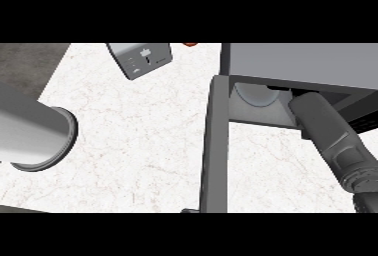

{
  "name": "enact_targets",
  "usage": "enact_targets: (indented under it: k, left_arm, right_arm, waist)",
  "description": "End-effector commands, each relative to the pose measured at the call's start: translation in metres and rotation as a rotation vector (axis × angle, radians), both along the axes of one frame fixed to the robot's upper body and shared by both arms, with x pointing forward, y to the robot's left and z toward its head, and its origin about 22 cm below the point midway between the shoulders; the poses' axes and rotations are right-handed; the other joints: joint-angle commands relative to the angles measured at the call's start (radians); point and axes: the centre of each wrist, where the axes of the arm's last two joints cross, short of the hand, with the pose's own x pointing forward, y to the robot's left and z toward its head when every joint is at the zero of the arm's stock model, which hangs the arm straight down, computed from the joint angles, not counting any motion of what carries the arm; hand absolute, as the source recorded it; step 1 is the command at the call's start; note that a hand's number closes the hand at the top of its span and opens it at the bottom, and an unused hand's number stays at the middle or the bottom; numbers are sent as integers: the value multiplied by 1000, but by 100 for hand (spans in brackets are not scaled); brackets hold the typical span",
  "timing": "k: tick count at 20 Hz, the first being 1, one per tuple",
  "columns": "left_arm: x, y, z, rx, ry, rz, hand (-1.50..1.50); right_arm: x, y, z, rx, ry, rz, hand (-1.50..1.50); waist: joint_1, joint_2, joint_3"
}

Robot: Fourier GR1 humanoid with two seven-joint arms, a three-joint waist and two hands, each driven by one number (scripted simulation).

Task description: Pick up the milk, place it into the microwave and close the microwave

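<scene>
We are watching the right forearm (332, 135) reaching into the microwave (295, 65); its hand and the milk are hidden, grip unknowable. Door (214, 150) standing open beside it.

Even, diffuse light is washing the white marble counter (140, 145) bright, casting almost no shadows. The microwave (295, 60) interior is lying in dimmer shade. A soft sheen is running along the grey forearm (328, 132). Nothing is glaring.

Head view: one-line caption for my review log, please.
Right forearm reaches into the open microwave, its door swung out over the marble counter; hand and milk hidden.
</scene>
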Motion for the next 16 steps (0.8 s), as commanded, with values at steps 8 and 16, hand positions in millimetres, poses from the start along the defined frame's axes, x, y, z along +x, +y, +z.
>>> enact_targets:
  k: [8,16]
  left_arm:
    - [6,-1,-4,49,33,-34,-150]
    - [17,-18,-15,53,38,-135,-150]
  right_arm:
    - [12,4,24,-66,-18,101,-150]
    - [12,21,20,76,-8,261,-150]
  waist:
    - [22,-3,3]
    - [1,-10,4]
